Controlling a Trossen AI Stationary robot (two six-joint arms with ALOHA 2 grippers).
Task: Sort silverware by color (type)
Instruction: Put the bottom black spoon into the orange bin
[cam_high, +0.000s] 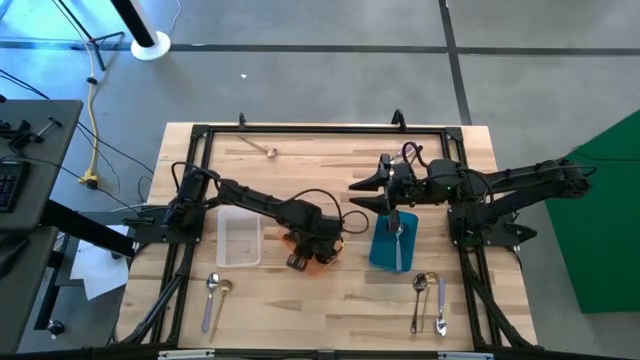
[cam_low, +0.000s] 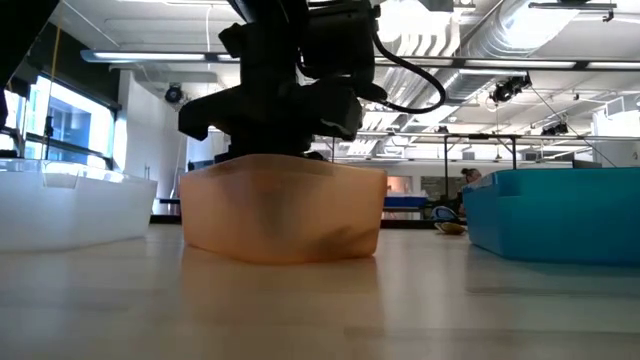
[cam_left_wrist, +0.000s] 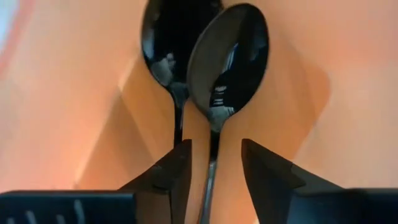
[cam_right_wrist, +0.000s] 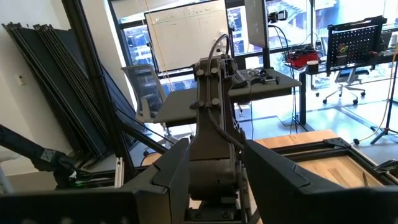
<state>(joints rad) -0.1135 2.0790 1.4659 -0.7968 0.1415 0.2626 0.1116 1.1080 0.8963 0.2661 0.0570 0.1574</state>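
My left gripper (cam_high: 312, 248) hangs over the orange tray (cam_high: 330, 252), reaching down into it (cam_low: 285, 210). In the left wrist view two dark black spoons (cam_left_wrist: 227, 65) (cam_left_wrist: 165, 43) lie side by side on the tray's floor, bowls pointing away. My left gripper (cam_left_wrist: 214, 171) is open, with one finger on each side of the nearer spoon's handle (cam_left_wrist: 210, 183), apart from it. My right gripper (cam_high: 362, 190) is open and holds nothing, raised beyond the far end of the blue tray (cam_high: 378, 250), where a silver spoon (cam_high: 398, 232) lies. In its wrist view it (cam_right_wrist: 217, 174) looks level into the room.
A clear tray (cam_high: 240, 238) sits left of the orange one. Two spoons (cam_high: 212, 296) (cam_high: 223, 298) lie near the near-left corner, several (cam_high: 428, 300) at the near right, one gold spoon (cam_high: 262, 148) by the far edge. A black frame rail (cam_high: 300, 128) borders the table.
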